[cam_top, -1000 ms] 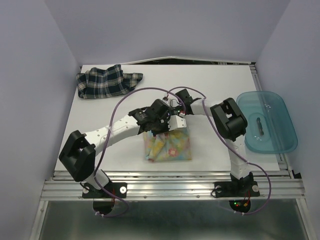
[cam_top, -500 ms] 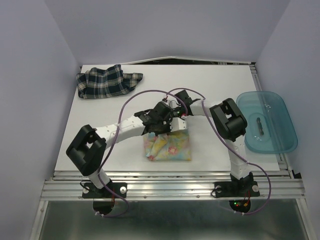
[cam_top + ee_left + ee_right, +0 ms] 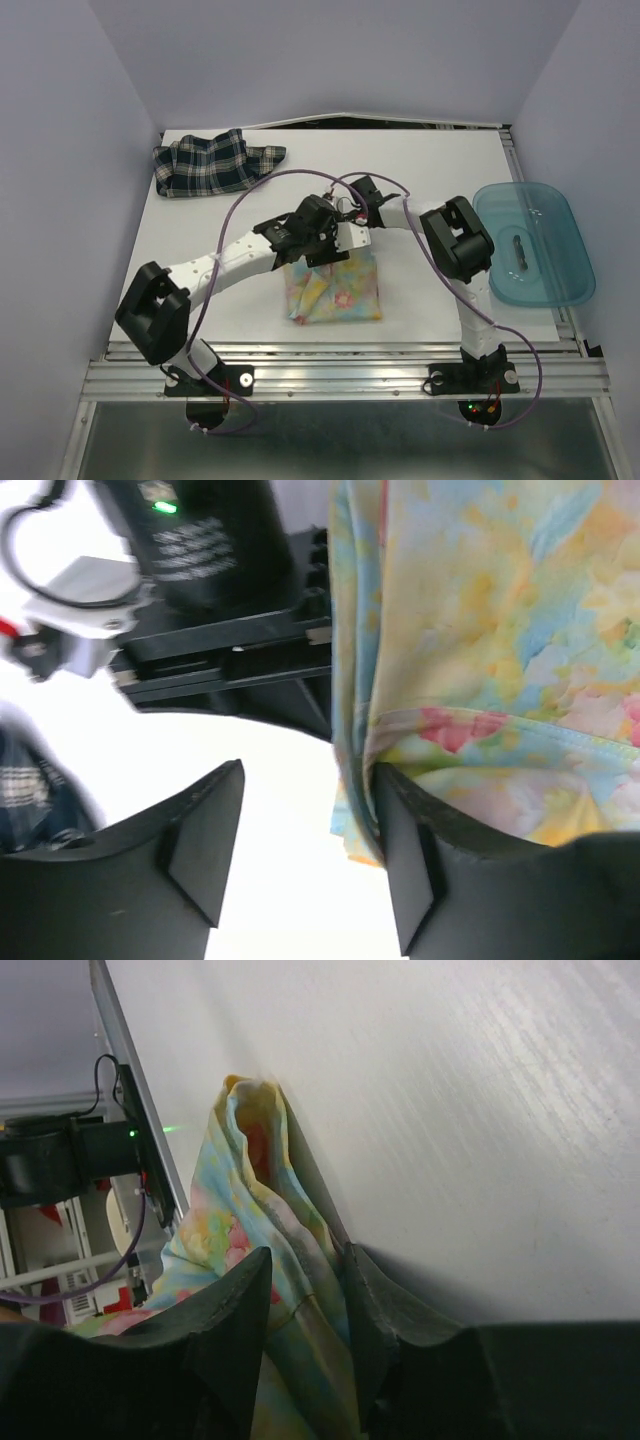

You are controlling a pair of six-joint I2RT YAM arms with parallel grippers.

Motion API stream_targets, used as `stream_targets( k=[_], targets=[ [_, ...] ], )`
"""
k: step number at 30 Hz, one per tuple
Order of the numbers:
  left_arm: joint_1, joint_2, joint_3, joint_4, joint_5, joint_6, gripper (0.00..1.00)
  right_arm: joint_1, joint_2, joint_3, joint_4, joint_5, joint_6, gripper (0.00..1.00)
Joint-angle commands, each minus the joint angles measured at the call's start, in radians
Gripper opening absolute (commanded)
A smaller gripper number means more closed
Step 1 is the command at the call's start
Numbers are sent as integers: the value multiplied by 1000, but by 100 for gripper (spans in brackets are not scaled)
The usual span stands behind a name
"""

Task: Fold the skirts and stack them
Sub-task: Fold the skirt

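Observation:
The pastel flower-print skirt (image 3: 335,292) lies folded into a rough square on the white table (image 3: 420,170), just in front of both grippers. My left gripper (image 3: 322,255) is at its far left corner and stands open; in the left wrist view the skirt's edge (image 3: 480,680) rests against the right finger (image 3: 410,870), with bare table between the fingers. My right gripper (image 3: 358,243) is at the far edge, open, with a slack fold of the skirt (image 3: 300,1290) lying between its fingers. The dark plaid skirt (image 3: 215,163) lies crumpled at the far left corner.
A translucent teal bin (image 3: 533,242) sits off the table's right edge with a small dark object inside. The two wrists are close together above the floral skirt's far edge. The table's metal rail (image 3: 340,375) runs along the near side.
My left gripper has gone from shut to open, letting go of the floral skirt's edge. The right gripper's fingers have spread. The left arm dipped forward, then drew back.

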Motion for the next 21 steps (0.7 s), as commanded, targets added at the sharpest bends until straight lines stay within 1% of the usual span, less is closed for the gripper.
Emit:
stream_targets(
  k=[1, 3, 6, 9, 13, 15, 18, 19, 21],
  targets=[
    [6, -149, 104, -18, -35, -36, 70, -18, -32, 81, -24, 122, -10, 47],
    [9, -180, 118, -47, -39, -62, 75, -58, -41, 110, -33, 138, 3, 52],
    [9, -224, 115, -88, -45, -97, 77, -109, -64, 167, -38, 145, 16, 57],
    [15, -253, 89, -113, -53, -166, 77, -178, -93, 224, -78, 157, 4, 62],
    [20, -277, 77, -146, -4, -229, 77, -210, -163, 245, -122, 189, -39, 61],
    [20, -290, 62, -160, 68, -289, 77, -210, -206, 212, -165, 200, -73, 61],
    [19, -301, 23, -150, 160, -337, 76, -210, -306, 132, -185, 179, -78, 58],
    [16, -301, -10, -140, 171, -343, 74, -210, -329, 69, -187, 169, -73, 57],
    [3, -284, -32, -130, 211, -355, 68, -210, -387, 14, -181, 134, -60, 52]
  ],
)
